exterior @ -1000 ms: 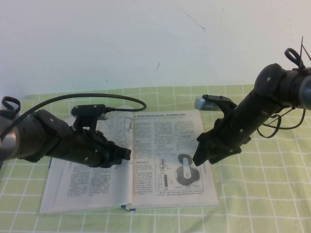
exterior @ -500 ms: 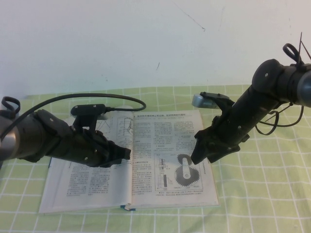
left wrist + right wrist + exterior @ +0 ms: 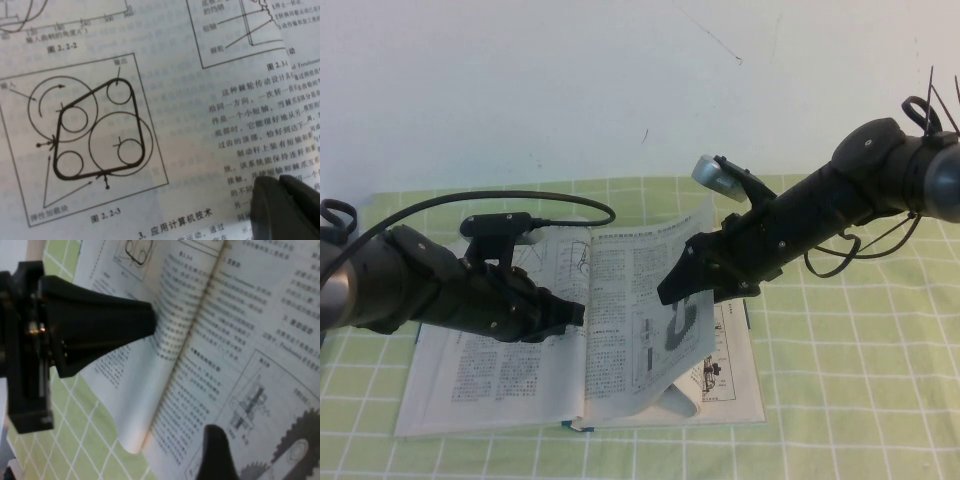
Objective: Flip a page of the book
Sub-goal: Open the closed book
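The book lies open on the green checked cloth. Its left leaf carries polygon outline diagrams. My left gripper is shut and rests on that left leaf near the spine; its tips show in the left wrist view and it also shows in the right wrist view. My right gripper is shut on the page, which stands lifted and curled over the book's right half. The gear drawing on the page faces the right wrist camera. One right fingertip lies on that face; the other is hidden behind the paper.
The leaf underneath is uncovered, with a small diagram. The green checked tablecloth runs to the right and front. A white wall stands behind. A black cable arcs over the left arm.
My right gripper has moved left and up with the page in it. The page has risen from flat and now curls toward the spine. The left arm has barely moved.
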You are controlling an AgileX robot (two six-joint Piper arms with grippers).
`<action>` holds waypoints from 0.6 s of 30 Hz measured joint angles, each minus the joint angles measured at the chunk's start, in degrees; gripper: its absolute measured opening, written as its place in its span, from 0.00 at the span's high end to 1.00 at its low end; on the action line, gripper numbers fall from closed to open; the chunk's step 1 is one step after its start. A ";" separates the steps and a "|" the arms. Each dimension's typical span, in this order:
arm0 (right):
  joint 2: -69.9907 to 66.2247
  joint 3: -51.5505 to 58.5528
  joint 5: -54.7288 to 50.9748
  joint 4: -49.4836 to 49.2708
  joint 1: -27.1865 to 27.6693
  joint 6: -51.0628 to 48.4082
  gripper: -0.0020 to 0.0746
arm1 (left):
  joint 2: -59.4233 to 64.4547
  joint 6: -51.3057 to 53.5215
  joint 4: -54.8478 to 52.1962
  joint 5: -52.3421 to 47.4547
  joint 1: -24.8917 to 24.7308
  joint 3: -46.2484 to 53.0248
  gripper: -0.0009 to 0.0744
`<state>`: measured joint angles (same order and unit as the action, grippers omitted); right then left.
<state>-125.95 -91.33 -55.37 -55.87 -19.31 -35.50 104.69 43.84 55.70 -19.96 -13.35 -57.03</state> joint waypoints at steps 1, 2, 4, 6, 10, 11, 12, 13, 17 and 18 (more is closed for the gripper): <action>0.00 -0.18 0.00 -0.76 -0.13 -0.24 0.40 | 0.00 0.00 0.00 0.00 0.00 0.00 0.99; 0.00 -0.13 0.00 -1.17 -0.24 -0.34 0.40 | 0.00 0.00 0.00 0.00 0.00 0.00 0.99; 0.00 -0.22 0.00 -1.28 -0.38 -0.60 0.40 | 0.00 0.00 0.00 0.00 0.00 0.00 0.99; 0.00 -0.22 0.00 -1.28 -0.38 -0.73 0.40 | 0.00 0.00 0.00 0.00 0.00 0.00 0.99; 0.00 -0.97 -0.92 -1.74 -0.38 -0.73 0.40 | 0.00 0.00 0.00 -0.23 0.00 0.00 0.99; 0.00 -1.52 -1.22 -1.74 -0.38 -0.73 0.40 | 0.00 0.00 0.00 -0.23 0.00 0.00 0.99; 0.00 -2.38 -1.45 -1.74 -0.38 -0.54 0.40 | 0.00 0.00 0.00 -0.23 0.00 0.00 0.99; 0.00 -3.43 -1.88 -1.28 -0.38 0.04 0.40 | 0.00 0.00 0.00 -0.32 0.00 0.00 0.99; 0.00 -7.36 -3.16 2.15 -0.51 3.52 0.40 | 0.00 0.00 0.12 -0.68 0.00 0.00 0.99; 0.00 -7.94 -3.45 2.94 -0.51 4.35 0.40 | -0.13 0.11 0.24 -0.90 0.00 0.00 0.99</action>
<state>-125.95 -99.27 -58.82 -52.93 -19.82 -31.15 104.55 43.96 55.93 -20.86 -13.35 -57.03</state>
